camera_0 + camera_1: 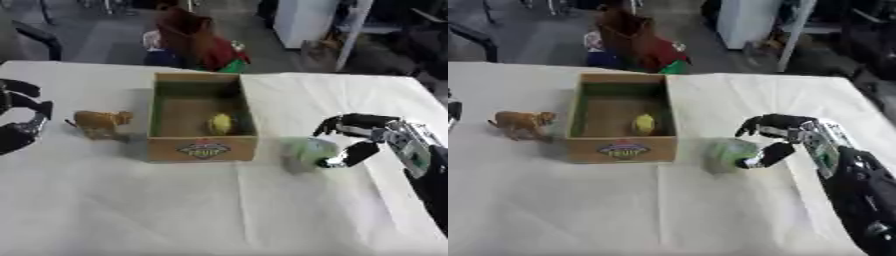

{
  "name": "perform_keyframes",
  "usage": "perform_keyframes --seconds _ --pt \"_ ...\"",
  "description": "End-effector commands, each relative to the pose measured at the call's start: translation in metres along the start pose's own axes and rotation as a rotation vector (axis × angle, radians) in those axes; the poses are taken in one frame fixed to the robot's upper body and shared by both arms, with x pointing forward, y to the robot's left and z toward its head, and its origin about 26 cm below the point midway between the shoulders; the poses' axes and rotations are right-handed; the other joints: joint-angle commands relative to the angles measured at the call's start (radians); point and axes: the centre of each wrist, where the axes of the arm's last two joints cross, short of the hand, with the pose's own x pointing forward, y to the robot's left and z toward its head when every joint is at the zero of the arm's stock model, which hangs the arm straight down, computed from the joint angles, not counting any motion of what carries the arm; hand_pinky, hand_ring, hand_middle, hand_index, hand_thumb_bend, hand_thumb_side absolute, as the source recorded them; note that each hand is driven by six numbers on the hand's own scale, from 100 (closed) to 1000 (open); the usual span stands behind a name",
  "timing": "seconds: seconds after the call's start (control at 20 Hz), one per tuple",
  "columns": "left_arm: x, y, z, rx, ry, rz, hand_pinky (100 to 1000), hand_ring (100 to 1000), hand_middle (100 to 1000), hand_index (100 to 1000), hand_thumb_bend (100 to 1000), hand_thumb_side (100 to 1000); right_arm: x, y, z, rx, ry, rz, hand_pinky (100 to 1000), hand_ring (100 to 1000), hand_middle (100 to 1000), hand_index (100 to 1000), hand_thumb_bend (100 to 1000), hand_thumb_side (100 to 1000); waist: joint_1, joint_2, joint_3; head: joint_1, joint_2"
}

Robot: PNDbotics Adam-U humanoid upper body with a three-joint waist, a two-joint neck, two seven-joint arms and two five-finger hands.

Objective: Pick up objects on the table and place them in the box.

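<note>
An open cardboard box (202, 149) stands in the middle of the white table, with a small yellow object (220, 123) inside near its front right corner. A pale green rounded object (306, 150) lies on the cloth just right of the box. My right hand (363, 135) is beside it, fingers arched above and thumb touching its right side, not closed round it. A brown toy animal (101, 122) stands left of the box. My left hand (22, 120) hovers at the left edge, fingers relaxed, holding nothing.
White cloth (175, 210) covers the table, with wide bare room in front of the box. Beyond the far edge stands a dark red and brown object (197, 42) with a chair and furniture behind.
</note>
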Motion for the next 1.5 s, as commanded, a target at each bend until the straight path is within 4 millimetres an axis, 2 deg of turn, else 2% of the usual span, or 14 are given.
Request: perform_keyframes --seconds 0.05,0.2,0.4,0.5,0.6,0.8,0.95,1.15,1.3,1.5 --pt "0.008 0.009 -0.005 0.006 -0.026 -0.028 749 571 580 660 272 100 -0.007 -0.008 0.006 0.230 -0.171 0.203 705 684 700 763 452 740 0.007 -0.007 -0.001 -0.004 0.005" --pt "0.007 0.009 -0.005 0.007 -0.026 -0.027 749 571 580 660 271 100 -0.008 -0.006 0.007 0.175 -0.159 0.211 646 561 542 626 346 702 0.009 -0.007 0.000 -0.004 0.005" --pt "0.007 0.009 -0.005 0.007 -0.026 -0.027 749 572 580 660 271 100 -0.011 -0.010 0.009 0.042 -0.146 0.223 600 504 480 557 217 655 0.010 -0.007 0.001 -0.005 0.005" --pt "0.008 0.009 -0.005 0.007 -0.027 -0.026 749 572 580 661 271 100 -0.011 -0.021 0.010 -0.051 -0.151 0.227 590 493 470 548 140 624 0.012 -0.007 0.002 -0.005 0.005" --pt "0.008 0.009 -0.005 0.006 -0.028 -0.025 749 572 580 661 271 100 -0.008 -0.039 0.008 -0.134 -0.166 0.236 581 488 465 546 100 605 0.013 -0.008 0.005 -0.006 0.005" --pt "0.008 0.008 -0.006 0.007 -0.029 -0.023 748 572 580 660 271 100 0.005 -0.085 0.002 -0.263 -0.215 0.271 584 501 468 550 100 594 0.017 -0.008 0.013 -0.009 0.005" --pt "0.009 0.007 -0.007 0.006 -0.036 -0.015 748 572 581 661 271 100 0.028 -0.129 -0.007 -0.344 -0.271 0.327 594 508 473 556 100 599 0.025 -0.007 0.025 -0.015 0.005" --pt "0.011 0.004 -0.009 0.003 -0.047 -0.001 748 573 581 661 272 100 0.064 -0.169 -0.023 -0.413 -0.348 0.389 594 509 472 560 100 601 0.041 0.001 0.046 -0.029 0.005" --pt "0.014 0.002 -0.012 0.002 -0.062 0.009 748 573 581 661 273 100 0.092 -0.184 -0.040 -0.417 -0.399 0.419 593 511 472 560 100 600 0.057 0.013 0.067 -0.040 0.005" --pt "0.018 0.000 -0.016 0.001 -0.080 0.020 748 573 581 661 273 100 0.115 -0.178 -0.066 -0.372 -0.441 0.400 584 510 470 559 100 590 0.073 0.027 0.094 -0.052 0.005"
